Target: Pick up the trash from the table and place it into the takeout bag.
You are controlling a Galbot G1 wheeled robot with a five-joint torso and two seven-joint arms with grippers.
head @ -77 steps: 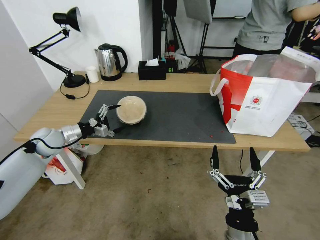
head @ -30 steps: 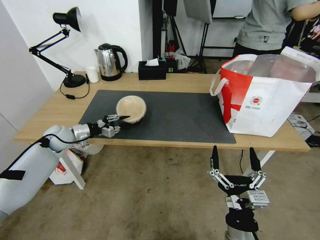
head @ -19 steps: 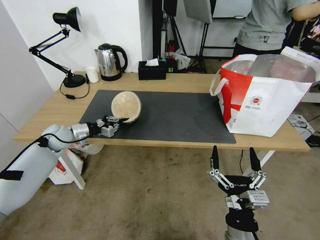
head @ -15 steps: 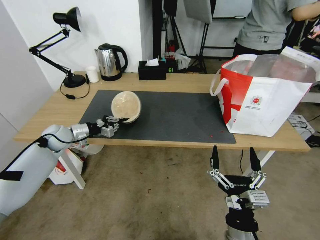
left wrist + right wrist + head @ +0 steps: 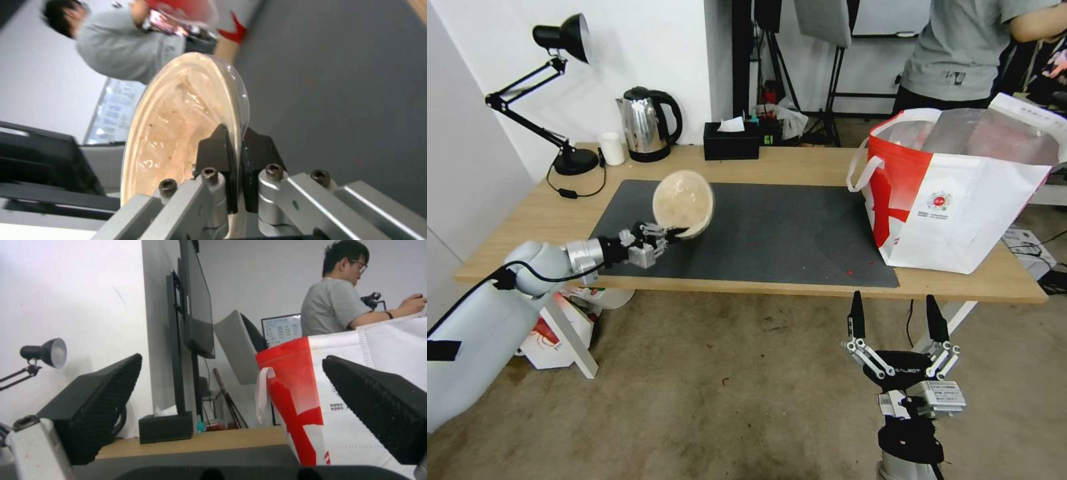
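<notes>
My left gripper (image 5: 672, 233) is shut on the near rim of the beige round bowl (image 5: 684, 202), a piece of the trash. It holds the bowl tipped up on edge just above the dark grey mat (image 5: 774, 230) of the table (image 5: 800, 167). In the left wrist view the black fingertips (image 5: 218, 146) pinch the bowl (image 5: 178, 113) rim, its inside smeared with residue. The takeout bag (image 5: 960, 193), white with a red panel and foil lining, stands open at the table's right end, also in the right wrist view as the takeout bag (image 5: 338, 400). My right gripper (image 5: 897, 319) is held open in front of the table's front edge.
A black desk lamp (image 5: 564, 40), a small white cup (image 5: 611, 148), a steel kettle (image 5: 646, 124) and a black tissue box (image 5: 731, 141) line the back edge. A smaller red-and-white bag (image 5: 554, 333) sits on the floor at left. A person stands behind the takeout bag.
The left gripper moved to the bowl's near rim and closed on it, then tipped the bowl on edge and raised it off the mat. The right arm stayed still.
</notes>
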